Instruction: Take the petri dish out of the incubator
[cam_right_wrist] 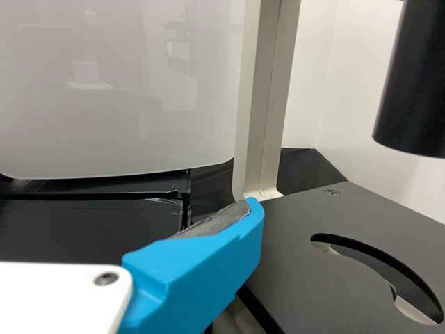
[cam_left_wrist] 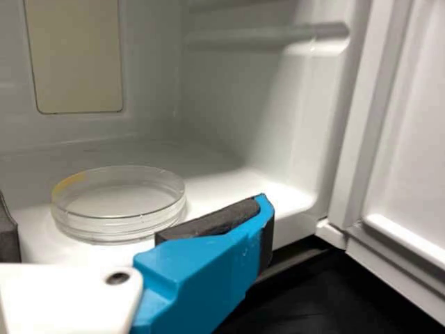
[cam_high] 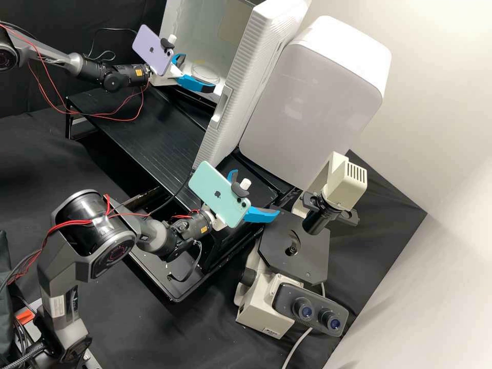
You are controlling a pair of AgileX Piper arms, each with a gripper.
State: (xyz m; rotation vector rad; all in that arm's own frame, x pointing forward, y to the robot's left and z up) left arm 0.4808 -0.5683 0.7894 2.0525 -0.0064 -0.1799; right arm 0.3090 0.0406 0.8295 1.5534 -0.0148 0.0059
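Observation:
A clear petri dish (cam_left_wrist: 118, 202) lies flat on the white floor of the incubator (cam_left_wrist: 278, 139), whose door (cam_high: 251, 77) stands open. In the high view the dish (cam_high: 209, 72) shows just inside the opening. My left gripper (cam_high: 193, 74) is at the incubator's mouth, open, with one blue finger (cam_left_wrist: 208, 257) beside the dish and the other's dark pad (cam_left_wrist: 5, 236) on its far side; neither touches it. My right gripper (cam_high: 256, 197) hangs open and empty over the edge of the microscope stage (cam_right_wrist: 334, 236), its blue finger (cam_right_wrist: 201, 264) near the incubator door's lower corner.
A second large white unit (cam_high: 318, 97) stands right of the open door. The microscope (cam_high: 292, 266) sits in front of it, with its black condenser (cam_right_wrist: 414, 76) over the stage. A black raised shelf (cam_high: 148, 128) carries the incubator. Red cables run along both arms.

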